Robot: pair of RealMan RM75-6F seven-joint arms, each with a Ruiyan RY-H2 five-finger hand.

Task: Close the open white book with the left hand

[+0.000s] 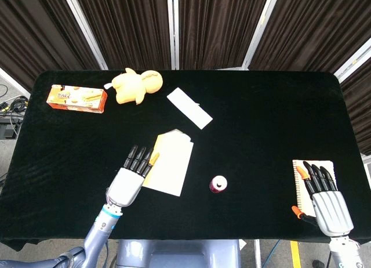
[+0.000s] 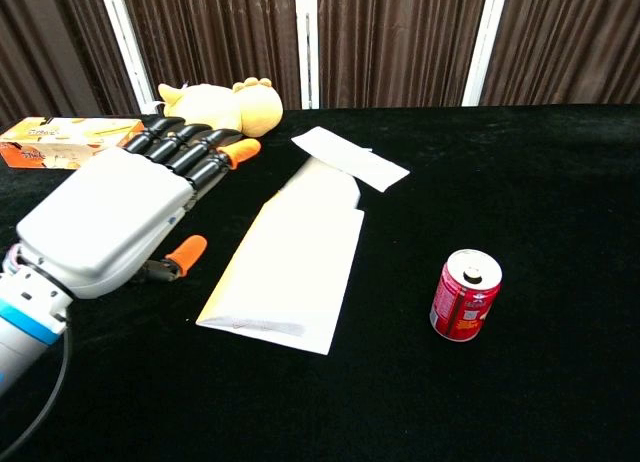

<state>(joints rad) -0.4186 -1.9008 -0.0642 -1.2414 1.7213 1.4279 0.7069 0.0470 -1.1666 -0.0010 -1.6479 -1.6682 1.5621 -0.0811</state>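
At ten o'clock on the black table (image 1: 266, 117) lies an orange snack box (image 1: 76, 98) whose lettering is too small to read, and just to its right, at eleven o'clock, a yellow plush toy (image 1: 136, 85) on its side. Nearer the front, at about seven o'clock, the left hand (image 1: 131, 178) is raised with fingers straight and close together, its orange-tipped thumb out to the side; it grasps nothing, and its fingertips (image 2: 200, 148) sit at the lifted left cover of the white book (image 1: 170, 163), though contact cannot be made out. The book lies just left of the table's centre, half folded: its left side stands up steeply over the right side, which is flat on the cloth. A white paper strip (image 1: 189, 108) lies at twelve o'clock, past the book's far corner. A red drink can (image 2: 465, 294), its label unreadable, stands upright near six o'clock. At four o'clock the right hand (image 1: 324, 195) is held, fingers extended, above a spiral notepad (image 1: 313, 178).
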